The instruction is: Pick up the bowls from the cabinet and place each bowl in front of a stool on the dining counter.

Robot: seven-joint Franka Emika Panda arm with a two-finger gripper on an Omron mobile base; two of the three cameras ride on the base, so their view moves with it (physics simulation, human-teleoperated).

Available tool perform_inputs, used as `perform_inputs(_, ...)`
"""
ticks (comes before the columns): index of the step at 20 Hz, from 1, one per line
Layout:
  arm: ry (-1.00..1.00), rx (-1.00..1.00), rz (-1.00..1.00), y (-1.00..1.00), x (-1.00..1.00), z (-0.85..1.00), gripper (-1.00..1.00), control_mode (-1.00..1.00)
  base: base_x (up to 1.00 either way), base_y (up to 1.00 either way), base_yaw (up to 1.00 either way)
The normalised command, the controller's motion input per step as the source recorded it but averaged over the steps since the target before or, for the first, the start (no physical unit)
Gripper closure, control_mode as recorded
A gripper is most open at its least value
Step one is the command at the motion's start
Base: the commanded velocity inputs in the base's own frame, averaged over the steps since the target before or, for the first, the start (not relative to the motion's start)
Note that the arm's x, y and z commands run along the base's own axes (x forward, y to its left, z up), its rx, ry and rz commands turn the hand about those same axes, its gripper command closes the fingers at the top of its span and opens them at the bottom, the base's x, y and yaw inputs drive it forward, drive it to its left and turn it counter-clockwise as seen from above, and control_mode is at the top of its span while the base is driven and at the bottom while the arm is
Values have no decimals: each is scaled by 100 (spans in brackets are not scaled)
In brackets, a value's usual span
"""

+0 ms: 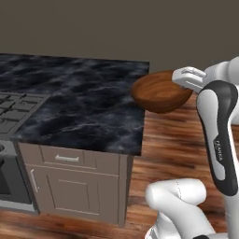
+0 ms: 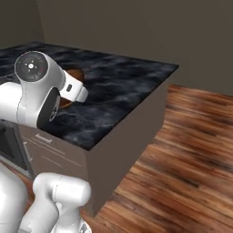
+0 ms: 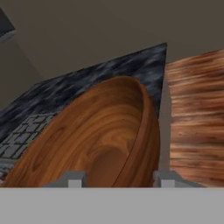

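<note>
Gripping the wooden bowl [image 1: 160, 91] by its rim, the gripper [image 3: 118, 178] hung at upper right, just off the dining counter's [image 1: 88, 107] right edge

One wooden bowl [image 1: 161, 92] (glossy), one dining counter [image 1: 84, 107], one gripper [image 3: 119, 178]

both base views looked forward and down from behind the arm, left and right, sharing the black marble bench [image 1: 88, 107] corner and plank floor [image 2: 191, 150]. the hand view sat close over the wooden bowl [image 3: 100, 140], facing along it toward the bench.
</note>
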Motion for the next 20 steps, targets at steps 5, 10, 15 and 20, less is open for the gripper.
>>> perform_inputs(5,0,0,0,0,0,0,100,100,28,-100,17)
perform_inputs(10,0,0,0,0,0,0,100,100,82,-97,11)
perform_inputs(15,0,0,0,0,0,0,100,100,100,-96,8)
perform_inputs(20,0,0,0,0,0,0,100,100,100,-90,9)
